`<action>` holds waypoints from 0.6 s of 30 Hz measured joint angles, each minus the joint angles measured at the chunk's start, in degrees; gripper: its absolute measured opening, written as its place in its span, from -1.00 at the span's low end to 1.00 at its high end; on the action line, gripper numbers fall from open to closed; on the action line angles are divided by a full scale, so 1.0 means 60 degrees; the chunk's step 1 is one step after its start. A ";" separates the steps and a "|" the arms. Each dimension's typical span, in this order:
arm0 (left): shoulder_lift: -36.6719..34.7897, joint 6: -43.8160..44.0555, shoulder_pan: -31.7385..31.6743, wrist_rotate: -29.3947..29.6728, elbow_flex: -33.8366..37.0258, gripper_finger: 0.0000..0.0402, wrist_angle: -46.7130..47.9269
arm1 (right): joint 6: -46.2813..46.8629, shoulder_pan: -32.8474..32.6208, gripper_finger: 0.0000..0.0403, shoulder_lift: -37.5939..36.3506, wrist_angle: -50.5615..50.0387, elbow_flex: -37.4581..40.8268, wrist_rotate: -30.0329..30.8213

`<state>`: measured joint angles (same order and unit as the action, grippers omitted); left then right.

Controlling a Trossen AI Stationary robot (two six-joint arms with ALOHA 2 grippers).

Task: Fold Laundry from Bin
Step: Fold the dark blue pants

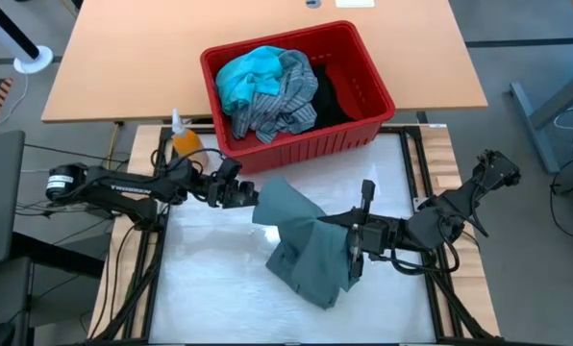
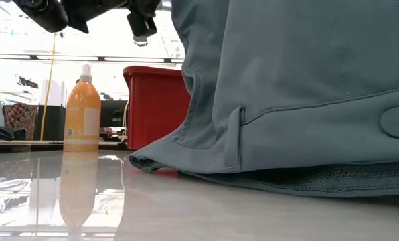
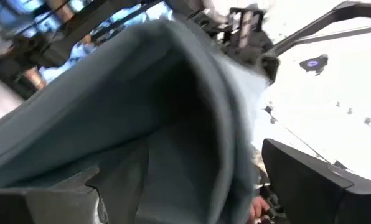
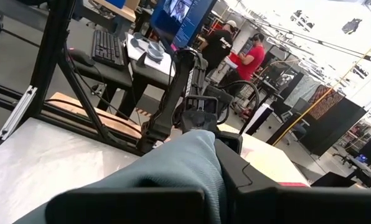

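Grey-green garment hangs from the right arm above the white table, raised so it can be spread for folding. Right gripper is clamped on its cloth; left gripper stands wide open at the upper edge, apparently released. Remaining laundry fills the red bin behind.

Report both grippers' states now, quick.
Left gripper: open, at the edge of the grey-green garment.
Right gripper: shut on the grey-green garment.

Wooden table, grey floor, desk with keyboard
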<state>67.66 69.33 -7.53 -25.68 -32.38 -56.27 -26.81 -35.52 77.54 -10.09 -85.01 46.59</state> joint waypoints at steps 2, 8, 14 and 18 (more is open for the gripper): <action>-0.0021 -0.0072 0.0000 0.0115 -0.0021 0.50 -0.0075 | 0.0000 -0.0006 -0.88 0.0000 -0.0004 0.0000 0.0000; 0.0489 -0.0159 0.0435 0.0213 -0.0692 0.50 0.0063 | -0.0006 -0.0006 -0.88 0.0000 -0.0038 0.0000 0.0000; 0.1510 -0.0095 0.0651 -0.0080 -0.1908 0.50 0.0162 | -0.0029 -0.0006 -0.88 0.0000 -0.0051 0.0000 -0.0004; 0.1563 -0.0159 0.0648 -0.0218 -0.2484 0.45 0.0180 | -0.0038 -0.0056 -0.88 0.0000 -0.0049 0.0000 -0.0004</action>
<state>77.03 68.38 -3.64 -26.99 -47.29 -55.19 -27.04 -35.86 77.54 -10.38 -85.01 46.57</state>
